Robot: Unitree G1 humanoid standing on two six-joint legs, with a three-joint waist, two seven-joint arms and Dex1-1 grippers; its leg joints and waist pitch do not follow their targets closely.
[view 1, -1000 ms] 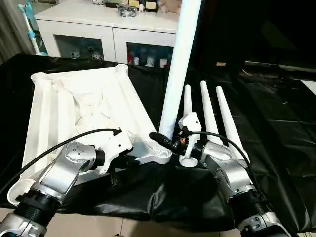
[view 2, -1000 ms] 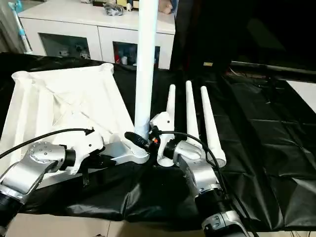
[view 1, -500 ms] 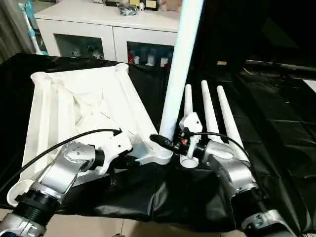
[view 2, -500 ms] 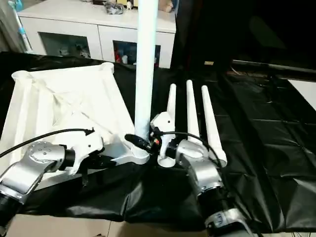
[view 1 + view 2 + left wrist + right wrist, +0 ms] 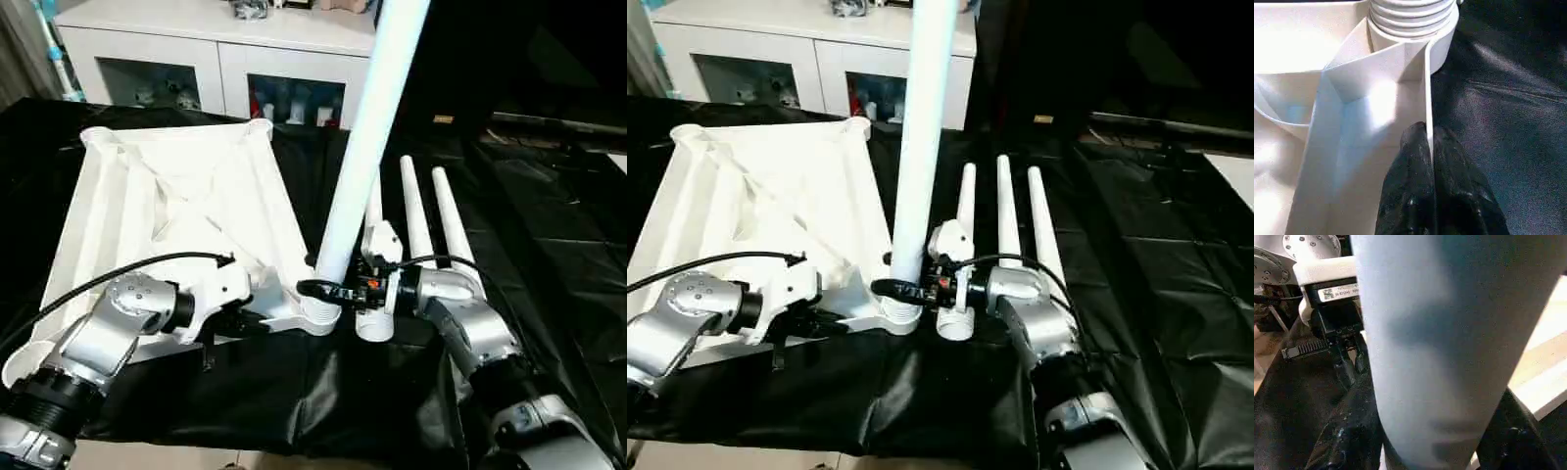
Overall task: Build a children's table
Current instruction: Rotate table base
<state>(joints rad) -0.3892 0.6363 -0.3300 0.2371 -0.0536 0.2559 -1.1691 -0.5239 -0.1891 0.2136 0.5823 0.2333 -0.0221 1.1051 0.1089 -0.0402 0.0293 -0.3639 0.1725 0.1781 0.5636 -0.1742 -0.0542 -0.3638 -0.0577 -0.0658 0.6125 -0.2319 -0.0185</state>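
Black cloth (image 5: 549,255) covers the table where I work, and a white cabinet (image 5: 211,39) with glass doors stands behind it.

On the cloth I see the white tabletop (image 5: 176,211) lying upside down, with its ribs and crossed braces facing up. It lies on the left side of the cloth. Its round corner sockets stick up at the corners.

One long white leg (image 5: 367,147) stands up in the near right corner socket (image 5: 315,311). It leans a little to the right as it goes up. My right hand (image 5: 328,291) holds this leg low down, just above the socket. Its black fingers (image 5: 1347,431) sit on both sides of the tube and pinch it. In the right wrist view the leg is very close and I see dark fingers on each side of it.

My left hand (image 5: 1427,147) is pressed together on the thin near edge of the tabletop, just beside that same socket. One black finger is inside the rim and one is outside, so the rim sits between them.

Three more legs (image 5: 431,230) lie flat on the cloth to the right of the tabletop. They lie side by side, with their thin ends pointing away from me. I think my right arm hides part of their thick ends, but I cannot see that well.
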